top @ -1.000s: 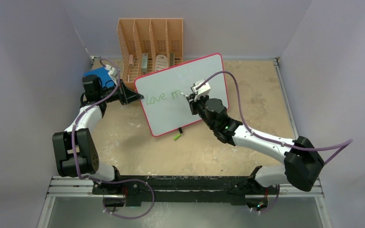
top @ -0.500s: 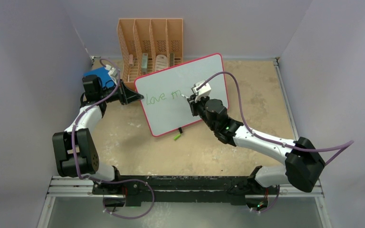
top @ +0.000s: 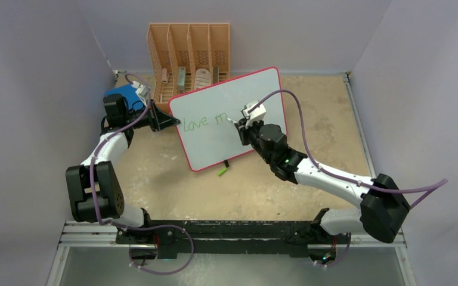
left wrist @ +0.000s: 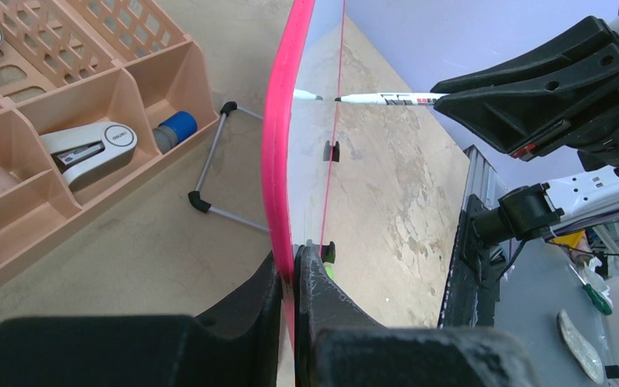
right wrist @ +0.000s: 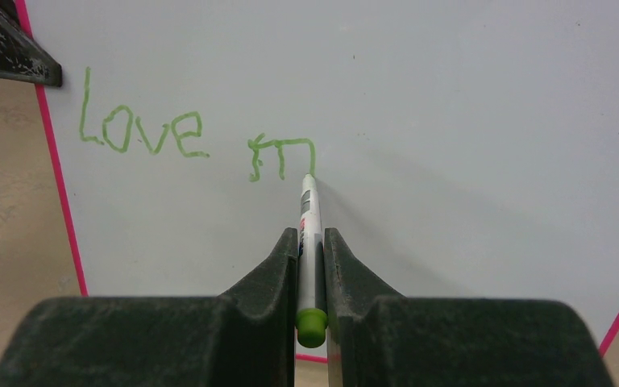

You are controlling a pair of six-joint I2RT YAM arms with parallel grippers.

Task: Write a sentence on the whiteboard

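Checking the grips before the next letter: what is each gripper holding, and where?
The right gripper pinches the marker near its green back end, tip on the whiteboard. The left gripper clamps the whiteboard by its pink rim.

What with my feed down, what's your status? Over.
Left gripper shut on whiteboard rim. Right gripper shut on marker, tip on board. Sentence reads "love m". Nothing blocking.

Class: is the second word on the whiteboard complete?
No: after "love" the whiteboard shows only a green "m", the marker at it.
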